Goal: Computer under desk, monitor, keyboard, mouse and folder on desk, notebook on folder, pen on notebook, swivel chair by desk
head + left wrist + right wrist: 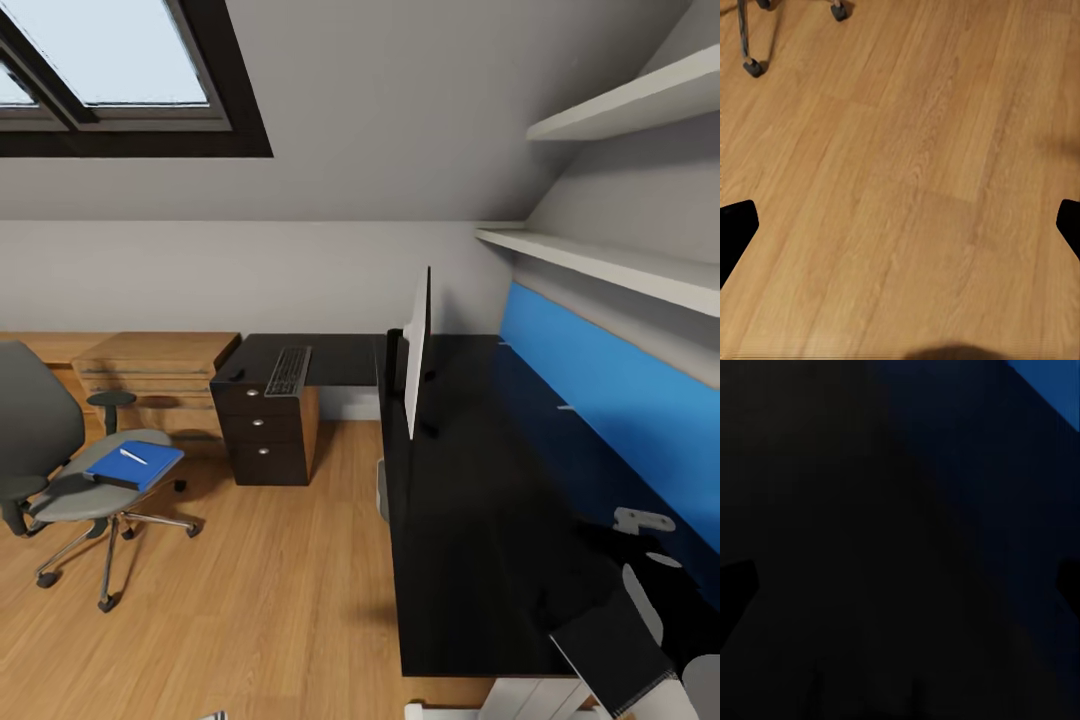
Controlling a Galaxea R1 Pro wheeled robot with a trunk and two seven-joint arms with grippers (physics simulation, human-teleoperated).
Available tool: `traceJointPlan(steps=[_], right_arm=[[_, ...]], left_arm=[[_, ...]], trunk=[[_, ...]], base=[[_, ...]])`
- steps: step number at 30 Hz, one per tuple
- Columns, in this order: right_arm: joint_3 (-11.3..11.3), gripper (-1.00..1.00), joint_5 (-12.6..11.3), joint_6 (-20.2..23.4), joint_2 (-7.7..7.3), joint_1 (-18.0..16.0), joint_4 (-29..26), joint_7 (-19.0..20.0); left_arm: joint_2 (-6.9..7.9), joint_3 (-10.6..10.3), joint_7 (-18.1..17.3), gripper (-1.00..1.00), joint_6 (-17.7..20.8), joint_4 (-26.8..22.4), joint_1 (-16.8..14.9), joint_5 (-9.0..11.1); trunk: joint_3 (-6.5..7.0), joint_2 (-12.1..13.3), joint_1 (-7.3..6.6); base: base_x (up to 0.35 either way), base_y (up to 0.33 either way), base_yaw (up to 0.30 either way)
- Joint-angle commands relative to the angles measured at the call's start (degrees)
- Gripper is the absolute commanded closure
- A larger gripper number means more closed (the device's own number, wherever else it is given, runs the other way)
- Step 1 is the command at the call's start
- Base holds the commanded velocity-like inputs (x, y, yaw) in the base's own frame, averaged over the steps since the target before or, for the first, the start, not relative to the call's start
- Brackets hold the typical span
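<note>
The black desk (pixel 470 520) runs along the blue back panel at the right. The monitor (pixel 417 345) stands on it, seen edge-on. On the desk's far wing lies the keyboard (pixel 288 370), with a small dark mouse (pixel 237 376) to its left. At the left stands the swivel chair (pixel 40 440). The blue folder (pixel 137 466) lies on its seat with the whitish pen (pixel 133 456) on top. A dark-grey notebook (pixel 612 648) shows at the desk's near right end. My left gripper (pixel 900 225) is open over bare floor. My right gripper (pixel 900 585) is open over the black desk top.
A dark drawer pedestal (pixel 265 430) stands under the desk's far wing, with a light wooden unit (pixel 160 375) beside it. A pale grey box (pixel 381 488), likely the computer, sits under the desk edge. Wall shelves (pixel 610 260) hang above. Chair casters (pixel 754 67) show near the left gripper.
</note>
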Motion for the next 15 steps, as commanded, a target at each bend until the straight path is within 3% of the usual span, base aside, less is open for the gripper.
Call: traceJointPlan(steps=[1, 8, 9, 10, 14, 15], right_arm=[[0.0, -1.00, -0.8, 3.1, 1.04, 2.4, -5.7, -0.1], [-0.1, -1.00, -4.4, 12.6, 4.75, 12.2, -27.0, -0.1], [-0.2, -1.00, -6.0, 15.0, 5.55, 14.6, -31.9, -0.1], [-0.3, -1.00, -12.4, 20.9, 6.88, 18.7, -40.2, -0.2], [-0.8, -1.00, -17.4, 22.6, 7.16, 19.6, -41.9, -0.2], [-1.4, -1.00, -19.8, 23.1, 7.23, 19.9, -42.3, -0.2]], left_arm=[[-0.02, 0.0, 0.1, -1.00, 0.1, -0.1, 0.0, 0.5], [-0.02, 0.0, 0.0, -1.00, 0.1, 0.0, 0.0, 0.5], [-0.02, 0.0, -0.1, -1.00, 0.1, 0.0, 0.0, 0.5], [-0.02, 0.0, -0.1, -1.00, 0.0, 0.0, 0.0, 0.4], [-0.02, 0.0, -0.1, -1.00, 0.0, 0.0, 0.0, 0.4], [-0.02, 0.0, -0.1, -1.00, 0.0, 0.0, 0.0, 0.4]], trunk=[[0.13, 0.4, -0.22], [0.84, 2.0, -1.09], [0.84, 2.0, -1.09], [0.84, 2.0, -1.09], [0.84, 2.0, -1.09], [0.84, 2.0, -1.09]], base=[[0.000, 0.000, 0.000], [0.000, 0.000, 0.000], [0.000, 0.000, 0.000], [0.000, 0.000, 0.000], [0.000, 0.000, 0.000], [0.000, 0.000, 0.000]])
